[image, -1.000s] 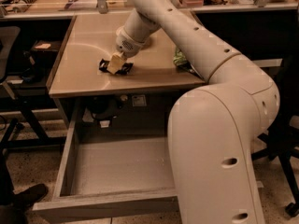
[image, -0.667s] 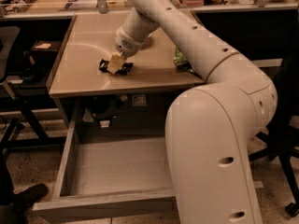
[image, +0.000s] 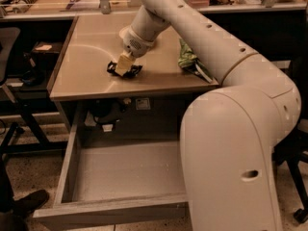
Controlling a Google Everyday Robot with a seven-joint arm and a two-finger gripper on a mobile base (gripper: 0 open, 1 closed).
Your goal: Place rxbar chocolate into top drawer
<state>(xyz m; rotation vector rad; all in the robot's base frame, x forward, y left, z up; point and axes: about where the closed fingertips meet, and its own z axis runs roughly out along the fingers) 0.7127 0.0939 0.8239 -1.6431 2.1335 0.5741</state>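
The rxbar chocolate [image: 124, 71], a small black wrapper, is held just above the tan tabletop [image: 91, 42] near its front middle. My gripper [image: 124, 64] is closed on the bar from above and holds it, with the bar's dark ends showing on both sides. The top drawer [image: 110, 212] is pulled wide open below the table's front edge. Its flat grey bottom holds nothing that I can see, and my arm's large white body covers its right part.
A green snack bag [image: 188, 58] lies on the table to the right of the bar, partly behind my arm. Cluttered shelves run along the back. A dark chair [image: 12, 57] stands at the left, and a shoe [image: 26, 203] is on the floor at the lower left.
The gripper and the bar have risen slightly from the table. The drawer has stayed open.
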